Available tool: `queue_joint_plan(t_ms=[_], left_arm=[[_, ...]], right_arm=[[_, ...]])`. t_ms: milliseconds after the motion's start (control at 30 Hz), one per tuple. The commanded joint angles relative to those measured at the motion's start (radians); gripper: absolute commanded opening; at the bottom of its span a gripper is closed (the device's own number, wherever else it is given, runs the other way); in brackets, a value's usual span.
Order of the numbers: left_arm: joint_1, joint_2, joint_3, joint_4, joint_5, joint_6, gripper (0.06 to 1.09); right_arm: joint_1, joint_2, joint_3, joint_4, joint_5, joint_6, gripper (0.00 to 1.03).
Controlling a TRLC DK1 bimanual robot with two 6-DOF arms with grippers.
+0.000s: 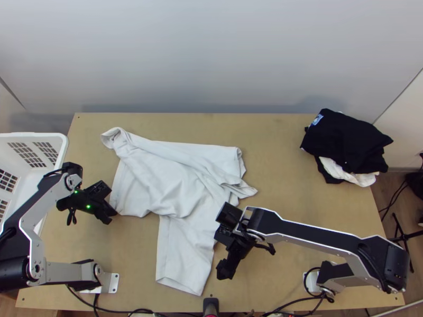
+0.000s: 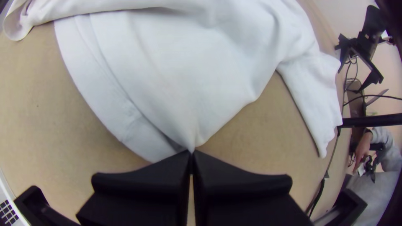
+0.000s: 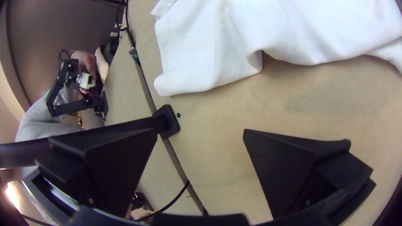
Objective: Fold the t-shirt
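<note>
Left claw (image 1: pixel 110 212) pinches the t-shirt (image 1: pixel 169 179) (right claw (image 1: pixel 247 261) wide), slanted lengthwise far-left to near-middle.

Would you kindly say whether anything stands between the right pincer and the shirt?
Nothing visible does: between the right pincer and the shirt lies only tabletop; the black post stands aside, at its near edge.

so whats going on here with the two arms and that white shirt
The left tool has its fingers closed on an edge of the white t-shirt, which lies rumpled and unfolded across the table. The right tool is open beside the cloth, holding nothing. Some dark and white clothes sit in a pile at the far right.
</note>
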Motion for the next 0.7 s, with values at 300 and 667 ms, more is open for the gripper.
queue_joint_plan(t_ms=[300, 667], left_arm=[[0.025, 0.000, 0.100, 0.051, 0.024, -0.126, 0.10], [0.025, -0.051, 0.054, 0.093, 0.025, -0.149, 0.10]], right_arm=[[0.076, 0.060, -0.007, 0.050, -0.070, 0.058, 0.96], [0.118, 0.201, 0.079, 0.194, -0.087, 0.310, 0.97]])
